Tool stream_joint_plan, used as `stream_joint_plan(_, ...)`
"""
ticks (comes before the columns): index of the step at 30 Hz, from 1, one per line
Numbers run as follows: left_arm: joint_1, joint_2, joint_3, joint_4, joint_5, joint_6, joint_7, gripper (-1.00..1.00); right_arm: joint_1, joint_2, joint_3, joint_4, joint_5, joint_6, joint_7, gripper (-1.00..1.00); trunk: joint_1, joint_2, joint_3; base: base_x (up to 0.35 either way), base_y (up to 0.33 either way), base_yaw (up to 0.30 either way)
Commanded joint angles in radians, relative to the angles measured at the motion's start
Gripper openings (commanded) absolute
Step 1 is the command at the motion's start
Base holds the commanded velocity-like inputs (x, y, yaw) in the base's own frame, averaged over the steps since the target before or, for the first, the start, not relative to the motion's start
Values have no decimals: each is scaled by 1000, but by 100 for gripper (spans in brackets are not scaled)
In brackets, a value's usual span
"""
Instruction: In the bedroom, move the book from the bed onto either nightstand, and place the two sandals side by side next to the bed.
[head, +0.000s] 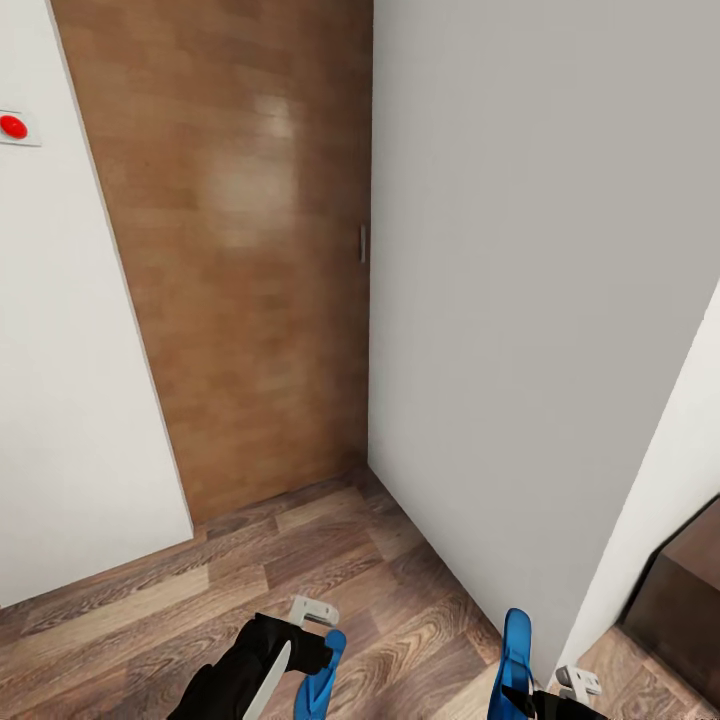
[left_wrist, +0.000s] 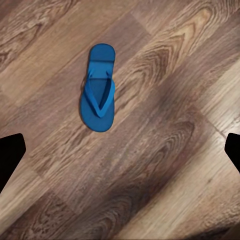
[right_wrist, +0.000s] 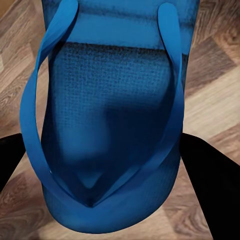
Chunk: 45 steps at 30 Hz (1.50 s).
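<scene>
Sandal step in hand, to judge by the layout: facing a bare corner of white wall (head: 520, 250) and brown door (head: 240, 250), nothing here to place the bed or the book by. Right gripper (right_wrist: 112, 172) closed on the held sandal (right_wrist: 107, 115), one black finger against each side of the sole, toe straps turned to the wrist camera; in the head view, that sandal standing on end at the near right above the wood-plank floor (head: 400, 590). Left gripper (left_wrist: 120, 150) spread wide and holding nothing, hovering over the floor sandal (left_wrist: 98, 90), flat and strap-up on the planks, well apart from both fingers. Dark wooden piece (head: 680, 600) at the near right edge, too cropped to call nightstand or bed frame. Next move, probably: find the bed's side first, then lower the held sandal flat, sole down, and bring the two together, toes pointing the same way, sides close but not overlapping. Worth minding the upright grip, since a release from that pose could leave the sandal tipped on its edge. No readable writing anywhere: a round red button (head: 13, 126) on a white plate on the left wall, unlettered; no brand visible on either sandal.
</scene>
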Motion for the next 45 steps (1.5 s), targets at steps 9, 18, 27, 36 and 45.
stream_joint_plan(9,-1,0,-1,-1,4,5,0,100,-1,0,-2,1,-2,-2,3,-100,34,-64,-29,0,0,0)
stream_joint_plan(18,-1,0,-1,-1,4,5,0,100,-1,0,-2,0,0,-2,5,-100,69,-127,-58,0,0,0)
stream_joint_plan(27,0,0,-2,-1,5,4,0,100,-3,94,2,-29,2,17,1,-100,103,-190,-86,0,0,0)
stream_joint_plan(36,-1,-8,-2,-1,5,3,0,100,-7,221,1,-360,2,265,-136,-100,138,-253,-114,0,0,0)
stream_joint_plan(45,0,-13,-3,-1,6,3,0,100,-9,225,0,-594,-6,315,-151,-100,169,-309,-143,0,0,0)
